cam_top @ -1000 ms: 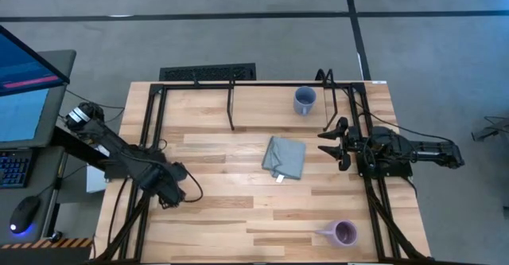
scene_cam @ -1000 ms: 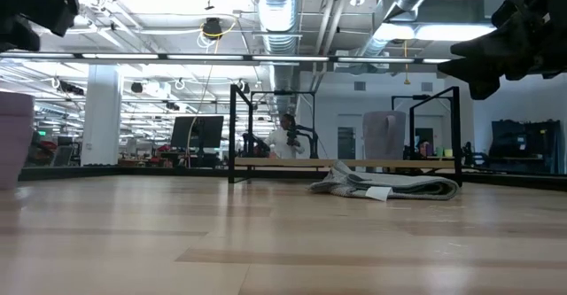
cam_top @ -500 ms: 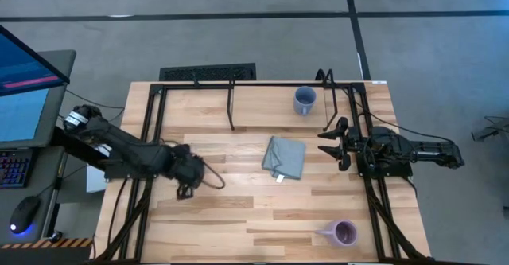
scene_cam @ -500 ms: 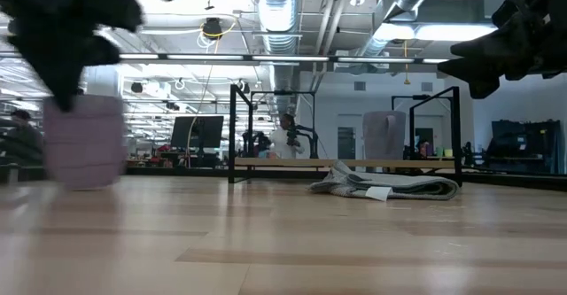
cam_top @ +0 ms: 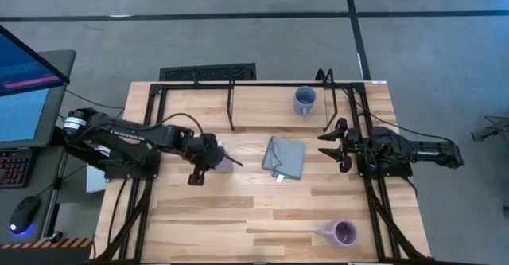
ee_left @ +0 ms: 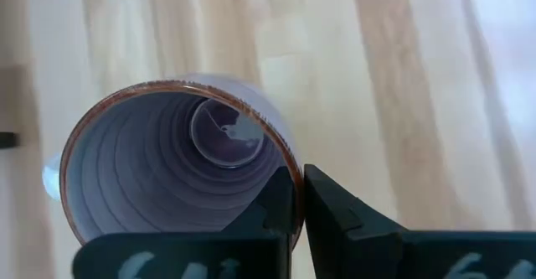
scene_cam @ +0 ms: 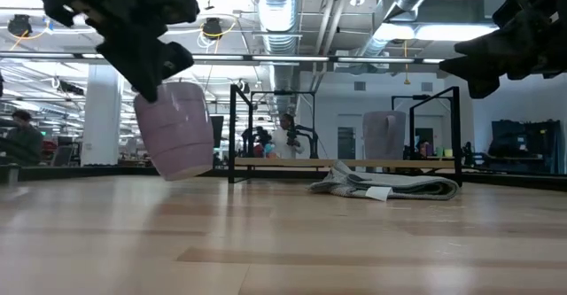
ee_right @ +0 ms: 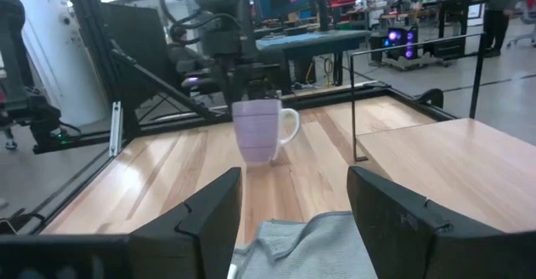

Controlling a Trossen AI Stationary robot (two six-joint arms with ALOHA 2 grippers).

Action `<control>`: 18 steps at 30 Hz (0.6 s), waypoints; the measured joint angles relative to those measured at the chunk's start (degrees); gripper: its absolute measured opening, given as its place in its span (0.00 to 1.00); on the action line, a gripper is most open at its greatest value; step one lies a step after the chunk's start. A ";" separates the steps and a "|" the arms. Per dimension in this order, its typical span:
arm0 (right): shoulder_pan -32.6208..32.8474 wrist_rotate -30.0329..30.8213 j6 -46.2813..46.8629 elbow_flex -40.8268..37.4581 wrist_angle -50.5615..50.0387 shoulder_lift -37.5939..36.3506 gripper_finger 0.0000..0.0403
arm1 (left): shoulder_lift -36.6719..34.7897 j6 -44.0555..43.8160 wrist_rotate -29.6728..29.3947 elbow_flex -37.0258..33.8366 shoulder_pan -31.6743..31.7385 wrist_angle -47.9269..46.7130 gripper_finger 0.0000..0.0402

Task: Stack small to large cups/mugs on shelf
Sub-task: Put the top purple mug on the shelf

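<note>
Your left pincer is clamped on the lavender mug's rim; mug hangs nearly upright beneath it, mouth up, off the surface, arm stretched out

Overhead, looking straight down on the whole desk; low, at desk-top level, facing the room behind. Left wrist, pressed close into the mouth of the lavender mug by the left end effector. Right wrist, looking level past the right end effector at that same mug, shared by all views.
</note>
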 joint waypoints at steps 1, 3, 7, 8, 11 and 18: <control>0.00 0.00 0.00 0.00 0.00 0.00 0.60 | 0.00 1.90 -0.05 0.00 0.77 0.00 0.00; 0.00 -0.02 0.02 0.00 0.00 0.00 0.60 | 0.00 6.39 -0.81 0.00 1.96 0.22 0.00; 0.00 -0.04 0.02 0.00 0.02 0.00 0.60 | 0.00 17.04 -1.44 0.00 2.52 -0.05 0.00; 0.00 -0.04 0.02 0.00 0.02 0.00 0.60 | 0.00 19.98 -1.28 0.00 2.49 -0.09 0.00; -0.02 -0.05 0.02 0.00 0.02 0.00 0.60 | 0.00 26.58 -0.63 0.02 2.30 -1.21 0.00; -0.04 0.16 0.02 0.00 0.02 0.00 0.60 | 0.00 40.62 -0.87 0.02 1.01 -1.15 0.00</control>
